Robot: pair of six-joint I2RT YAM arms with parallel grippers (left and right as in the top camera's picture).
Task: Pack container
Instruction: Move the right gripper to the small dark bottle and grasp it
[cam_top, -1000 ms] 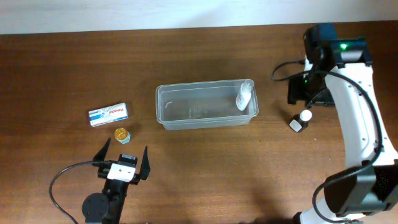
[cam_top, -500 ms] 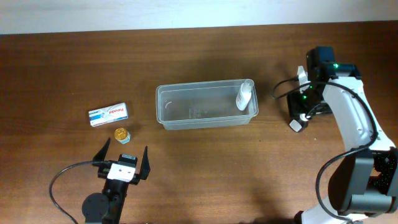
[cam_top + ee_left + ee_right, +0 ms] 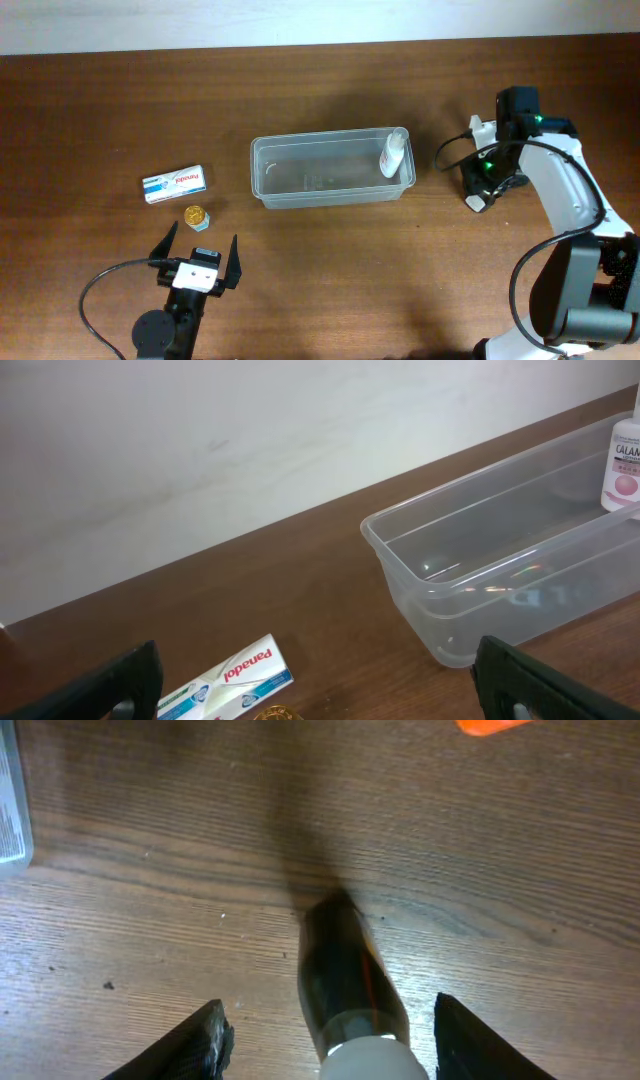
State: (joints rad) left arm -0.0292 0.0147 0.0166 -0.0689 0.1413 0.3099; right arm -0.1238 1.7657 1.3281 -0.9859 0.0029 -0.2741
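**Table** [image 3: 100, 110] – one, dark brown wood, with a pale wall behind it.

**Arms** – two.
- The left gripper [image 3: 200, 246] hovers over the near edge of the table. Its jaws are spread wide and hold nothing.
- The right gripper [image 3: 481, 192] is low over the table, to the right of the tub. Its jaws are apart. In the wrist view the right gripper [image 3: 328, 1015] has one finger on either side of the dark bottle, with wood showing in both gaps.

**Container** [image 3: 300, 197] – one clear, shallow tub with rounded corners. It sits mid-table with its long side running left to right. From the left wrist its near corner [image 3: 400, 575] shows.

**Box** [image 3: 174, 183] – one, white and blue, printed "panadol" [image 3: 225, 678]. It lies flat, well to the left of the tub.

**Bottles** – two.
- The white bottle [image 3: 393, 153] has a pink-dotted label [image 3: 625, 460]. It is inside the tub at its right end, leaning against the wall.
- The dark bottle [image 3: 477, 203] has a white cap and stands on the table outside the tub. Its cap points toward the wrist camera [image 3: 345, 980].

**Gold-topped item** [image 3: 196, 215] – one, small and round, just below the box. It is too small to identify.
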